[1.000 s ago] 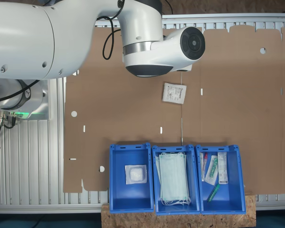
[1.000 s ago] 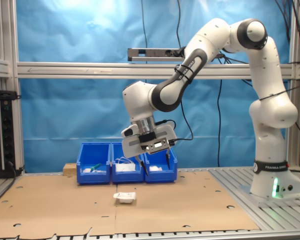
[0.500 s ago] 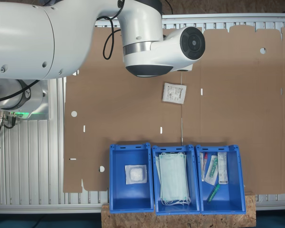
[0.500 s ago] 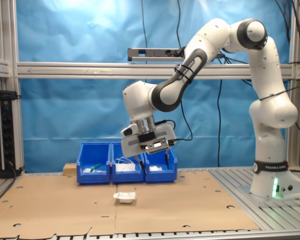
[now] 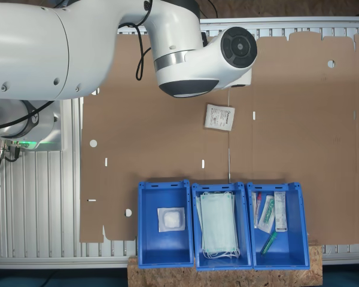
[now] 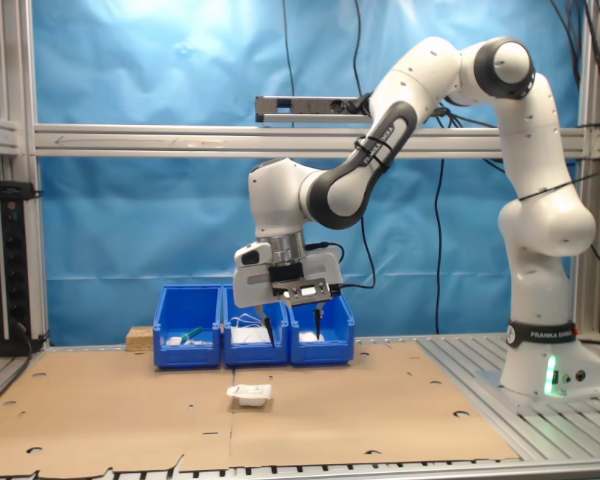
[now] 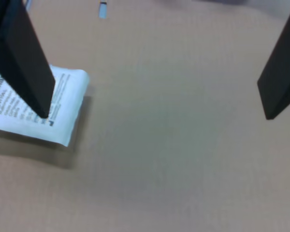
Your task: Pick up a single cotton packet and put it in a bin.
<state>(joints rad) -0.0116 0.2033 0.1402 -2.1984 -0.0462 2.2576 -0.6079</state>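
In the wrist view the packet is cut off at the picture's edge, partly behind one dark finger, its print blurred. In the first exterior view the arm's wrist hides the jaws. The third bin's small contents are too small to tell.

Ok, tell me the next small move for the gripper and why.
Probably shift sideways to centre over the cotton packet, then descend. The gripper hangs open above the cardboard with nothing between its fingers, and in the wrist view the packet lies off to one side, partly behind one finger rather than in the gap.
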